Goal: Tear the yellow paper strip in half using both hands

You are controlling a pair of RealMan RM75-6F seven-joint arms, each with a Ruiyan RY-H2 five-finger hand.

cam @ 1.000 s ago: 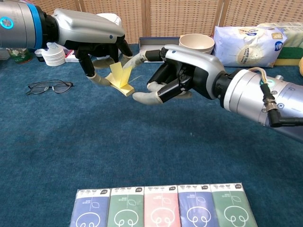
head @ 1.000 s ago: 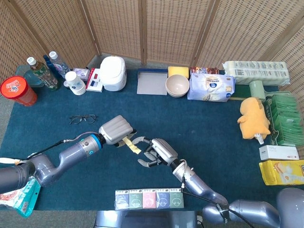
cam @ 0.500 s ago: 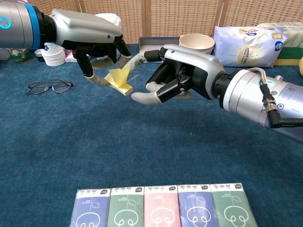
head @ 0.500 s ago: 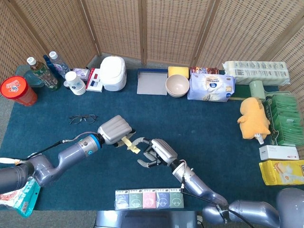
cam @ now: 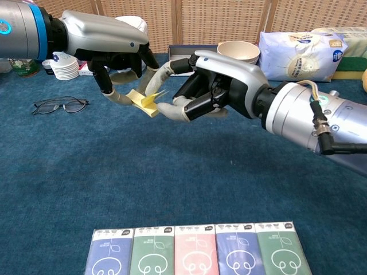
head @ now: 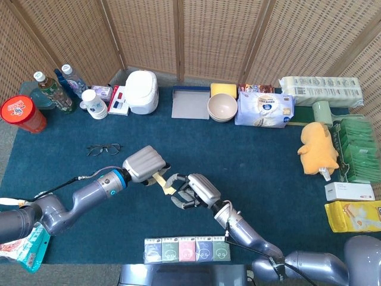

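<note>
The yellow paper strip (cam: 145,101), its top layer lifted, hangs above the blue cloth, and my left hand (cam: 109,48) pinches its upper left end from above. My right hand (cam: 213,86) has come in from the right. Its forefinger arches over the strip and its thumb (cam: 170,109) lies just under the strip's free end, with a gap still showing between them. In the head view the strip (head: 161,182) sits between the left hand (head: 144,162) and the right hand (head: 193,190), above the middle of the table.
A pair of glasses (cam: 59,105) lies left of the hands. A row of tissue packs (cam: 195,247) lines the near edge. Along the back stand a bowl (cam: 237,51), a white bag (cam: 301,54), bottles (head: 56,89) and a rice cooker (head: 142,91); a yellow plush toy (head: 319,146) lies at the right.
My right hand has moved slightly left and its forefinger and thumb have closed in on the strip's free end. The left hand keeps its hold and has barely moved.
</note>
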